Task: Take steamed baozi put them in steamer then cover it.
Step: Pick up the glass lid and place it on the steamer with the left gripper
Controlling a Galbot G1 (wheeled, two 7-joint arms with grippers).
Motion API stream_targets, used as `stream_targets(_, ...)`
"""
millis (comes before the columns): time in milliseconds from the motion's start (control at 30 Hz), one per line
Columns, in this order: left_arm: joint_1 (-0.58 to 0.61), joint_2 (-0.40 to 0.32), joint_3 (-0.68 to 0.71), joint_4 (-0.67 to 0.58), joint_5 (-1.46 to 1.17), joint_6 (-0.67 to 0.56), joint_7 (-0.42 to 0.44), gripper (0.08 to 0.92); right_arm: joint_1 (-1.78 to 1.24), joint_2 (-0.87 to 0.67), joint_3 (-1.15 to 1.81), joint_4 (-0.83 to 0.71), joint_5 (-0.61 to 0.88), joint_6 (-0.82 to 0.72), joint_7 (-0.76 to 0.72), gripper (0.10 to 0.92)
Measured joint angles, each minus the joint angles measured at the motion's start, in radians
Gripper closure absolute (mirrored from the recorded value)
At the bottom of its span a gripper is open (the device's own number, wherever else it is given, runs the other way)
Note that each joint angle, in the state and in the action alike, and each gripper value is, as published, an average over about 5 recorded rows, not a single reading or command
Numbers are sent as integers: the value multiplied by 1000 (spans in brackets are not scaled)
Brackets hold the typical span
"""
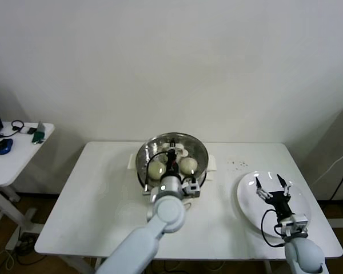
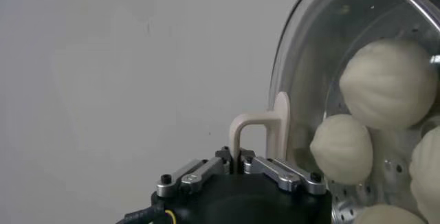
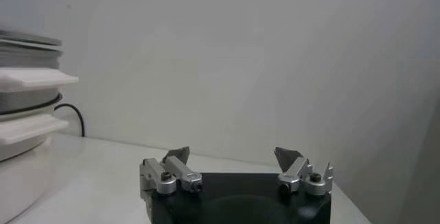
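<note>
The steamer (image 1: 142,153) stands at the back middle of the white table, and its side shows in the right wrist view (image 3: 24,105). The clear glass cover (image 1: 172,138) lies over it. Through the glass (image 2: 323,47) I see several cream-white baozi (image 2: 388,84) on the perforated steel; two show from above (image 1: 156,169). My left gripper (image 1: 171,162) reaches forward over the steamer's middle and is shut on the cover's cream bar handle (image 2: 265,126). My right gripper (image 1: 269,181) hovers open and empty (image 3: 234,157) over the white plate (image 1: 248,208).
The white plate at the right front of the table (image 1: 103,200) carries nothing. A small side table (image 1: 17,154) at the far left holds a blue mouse (image 1: 4,146) and small items. A cable (image 1: 334,171) hangs at the far right.
</note>
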Motion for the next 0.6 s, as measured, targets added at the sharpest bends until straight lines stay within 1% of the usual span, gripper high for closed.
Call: stream_targets(600,9,2,1,24,-14,0,-35,853,4,8,-2,2,-9,3,-2,203)
